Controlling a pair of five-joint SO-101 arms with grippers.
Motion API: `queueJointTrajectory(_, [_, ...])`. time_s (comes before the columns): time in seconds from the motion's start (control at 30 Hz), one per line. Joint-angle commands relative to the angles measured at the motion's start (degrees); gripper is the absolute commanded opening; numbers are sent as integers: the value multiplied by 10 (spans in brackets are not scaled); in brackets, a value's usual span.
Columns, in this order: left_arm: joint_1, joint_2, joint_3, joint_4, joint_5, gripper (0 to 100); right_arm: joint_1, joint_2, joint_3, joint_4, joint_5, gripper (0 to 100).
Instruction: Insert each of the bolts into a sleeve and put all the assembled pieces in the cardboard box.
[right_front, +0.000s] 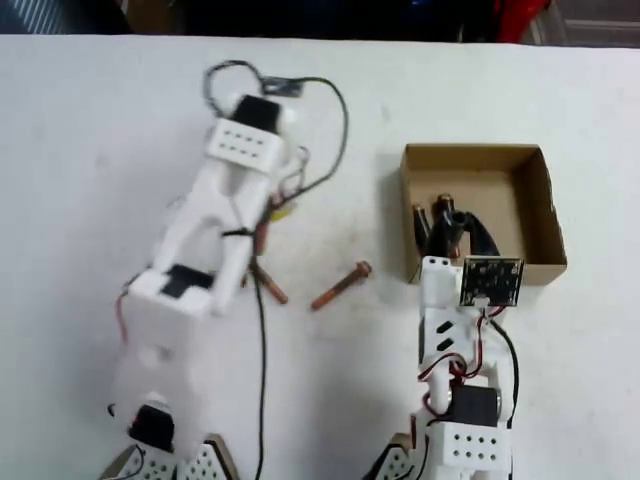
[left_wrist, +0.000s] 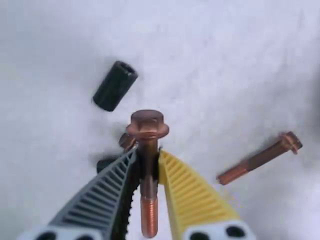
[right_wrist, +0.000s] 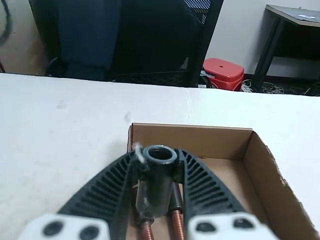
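copper bolt (left_wrist: 147, 131) (clamped), black sleeve (left_wrist: 115, 86) lying; cardboard box (right_front: 470, 158)

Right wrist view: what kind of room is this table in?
Probably an office or a lab workroom. Behind the white table there is a dark desk with loose cables on the floor under it, and a red plastic container beside them.

White table (right_front: 90, 130). Bears an open cardboard box (right_front: 480, 158), a loose copper bolt (right_front: 340, 286) lying near it, and a black sleeve (left_wrist: 115, 85) on its side.
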Motion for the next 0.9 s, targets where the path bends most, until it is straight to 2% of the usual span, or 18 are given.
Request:
queueJointTrajectory(0.0, [-48,-122,77,2,-26,22,-5,-9,4,1,-4,17])
queueJointTrajectory(0.17, [-110,-204,197,-29,-67,22,-14,-7,4,1,-4,17])
queueJointTrajectory(0.37, [-171,-274,384,-156,-105,22,-14,-7,4,1,-4,17])
queueJointTrajectory(0.7, [-187,-342,618,-382,-127,23,-13,-7,4,1,-4,17])
queueJointTrajectory(0.87, [-187,-342,668,-443,-127,24,-13,-7,4,1,-4,17])
